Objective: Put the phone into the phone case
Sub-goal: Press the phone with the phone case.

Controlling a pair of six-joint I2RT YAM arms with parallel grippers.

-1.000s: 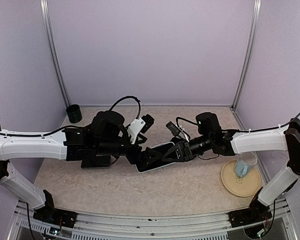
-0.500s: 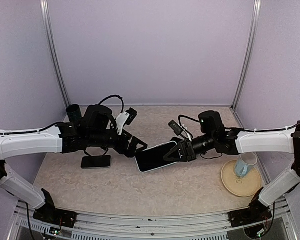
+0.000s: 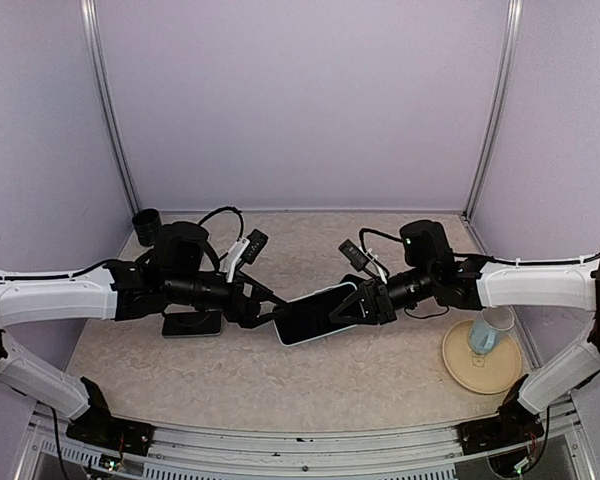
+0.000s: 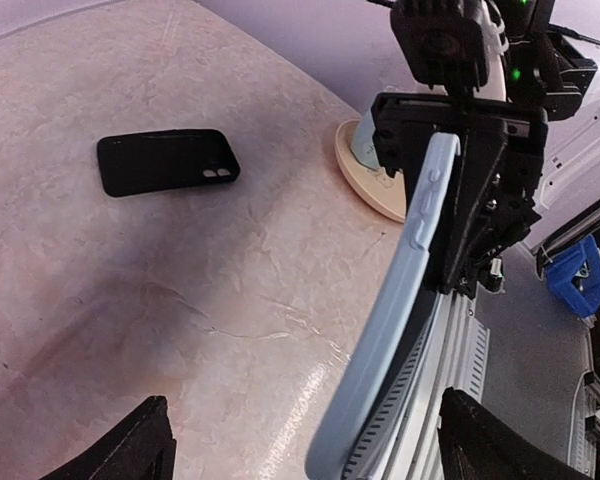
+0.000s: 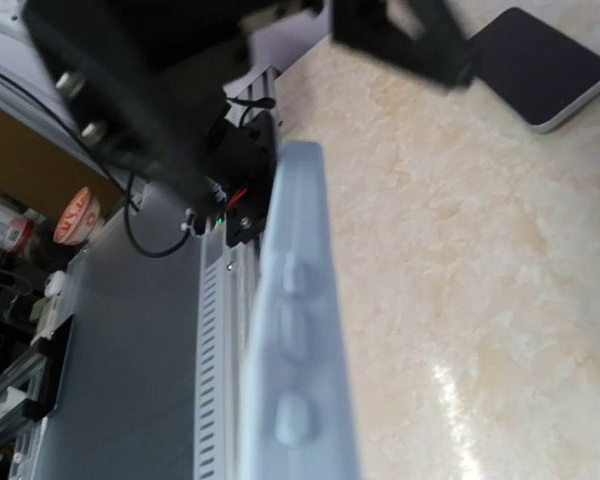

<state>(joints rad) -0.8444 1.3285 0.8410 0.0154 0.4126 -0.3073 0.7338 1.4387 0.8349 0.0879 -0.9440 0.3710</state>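
The right tool (image 3: 360, 304) is clamped on one end of the pale blue phone case (image 3: 315, 314), holding it above the bench (image 3: 380, 380). The left tool (image 3: 268, 312) has its fingers (image 4: 140, 450) apart, with the case's other end between them. A dark slab (image 3: 192, 323), probably the phone, lies on the bench behind the left tool.

Left arm (image 3: 55, 295) and right arm (image 3: 535, 285): white shells on the long links, black housings at joints and wrists. Black cable (image 3: 225, 208) looped above each wrist, with thin black lines along the white links. Left gripper (image 3: 268, 310) and right gripper (image 3: 348, 308): black, angular fingers. Green indicator lights (image 4: 518, 72) on the right wrist. Bases (image 3: 102, 425) black.
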